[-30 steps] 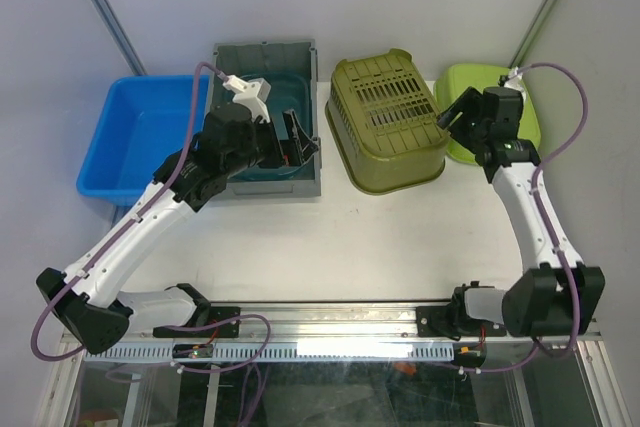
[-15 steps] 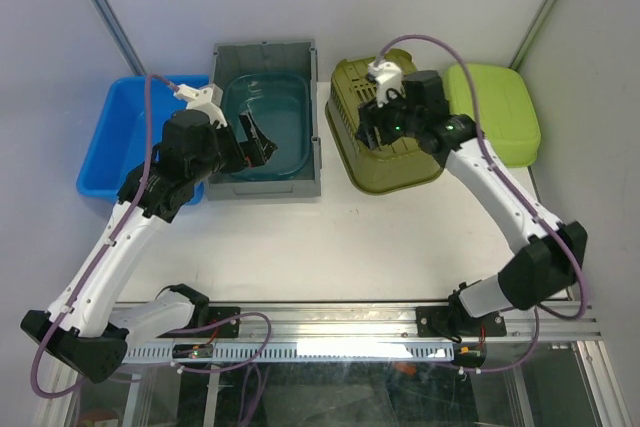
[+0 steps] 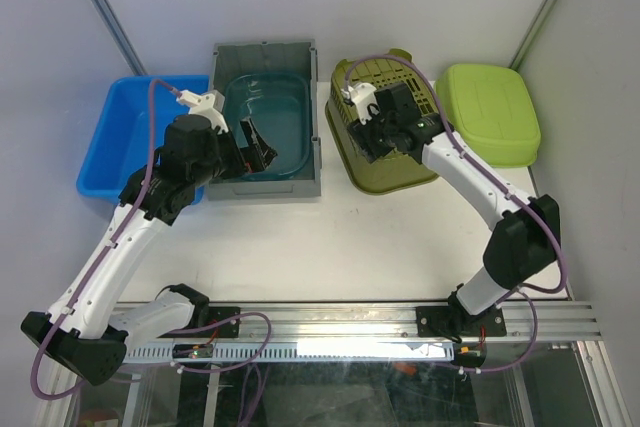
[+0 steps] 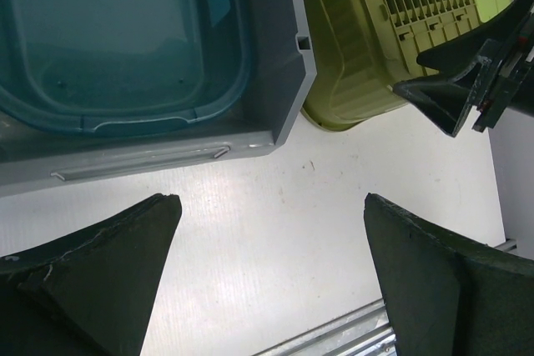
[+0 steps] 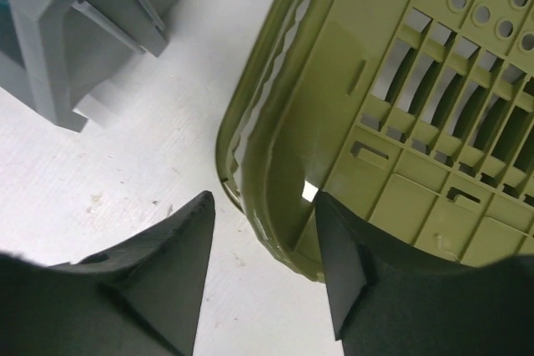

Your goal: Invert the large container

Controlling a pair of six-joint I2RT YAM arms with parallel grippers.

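An olive-green slotted basket (image 3: 400, 87) lies with its slotted base facing up, right of a grey crate (image 3: 300, 183) that holds a teal tub (image 3: 285, 112). My right gripper (image 3: 375, 137) is open over the basket's near left corner. In the right wrist view its fingers (image 5: 263, 198) straddle the basket's rim (image 5: 275, 164), one finger outside over the table, the other against the basket wall. My left gripper (image 3: 255, 147) is open and empty at the crate's front edge. In the left wrist view its fingertips (image 4: 271, 198) frame bare table below the crate wall (image 4: 267, 81).
A blue bin (image 3: 115, 137) stands left of the crate. A lime-green container (image 3: 490, 112) lies base up at the far right. The metal rail (image 3: 330, 322) runs along the near table edge. The right gripper also shows in the left wrist view (image 4: 467, 89).
The right arm swung from beside the lime container leftwards across the basket to its near left corner. The left gripper drew back a little to the left, over the crate's front.
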